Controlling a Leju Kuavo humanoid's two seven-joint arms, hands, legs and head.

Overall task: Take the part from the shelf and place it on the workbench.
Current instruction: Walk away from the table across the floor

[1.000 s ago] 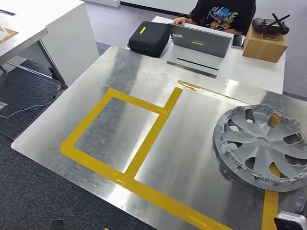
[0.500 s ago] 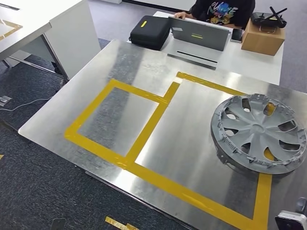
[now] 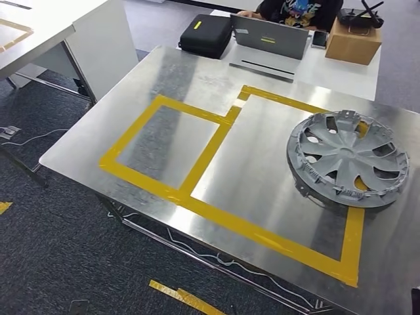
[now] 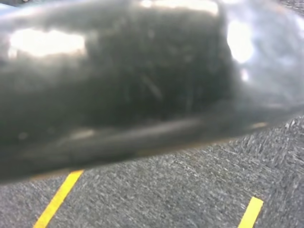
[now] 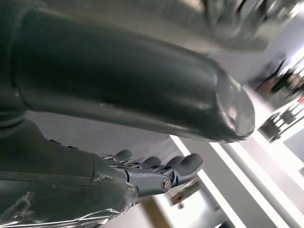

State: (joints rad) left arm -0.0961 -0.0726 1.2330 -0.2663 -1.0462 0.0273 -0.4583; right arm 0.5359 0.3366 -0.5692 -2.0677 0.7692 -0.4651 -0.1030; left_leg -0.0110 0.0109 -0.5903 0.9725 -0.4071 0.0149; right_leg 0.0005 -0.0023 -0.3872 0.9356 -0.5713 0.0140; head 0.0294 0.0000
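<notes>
As seen from the head view, the part [image 3: 348, 159], a grey wheel cover, lies flat on the worktop [image 3: 163, 79], toward the robot's right side. It sits across the far right corner of the larger yellow-taped bay [image 3: 270, 231], overlapping the tape at that corner rather than lying wholly within it. The smaller taped bay [image 3: 167, 147] to the left holds nothing. A round part has no long axis to align; what matters is its side, and it lies well to the right of centre, so the right arm is judged the nearer one. Beyond the worktop a person [image 3: 297, 9] sits at a laptop [image 3: 270, 36], with a black case [image 3: 205, 34] and a cardboard box [image 3: 352, 43] beside it, all well apart from the part.

Turning to the left wrist view, a dark blurred body part fills the near field above grey carpet [image 4: 201, 190] with yellow floor tape [image 4: 57, 199]. The left hand is not seen; its state cannot be told.

Lastly, in the right wrist view, the right hand [image 5: 157, 172] is released: thumb and fingers extend with nothing between them. The part is judged to be already off the shelf and placed; no contact with the hand is evident.
</notes>
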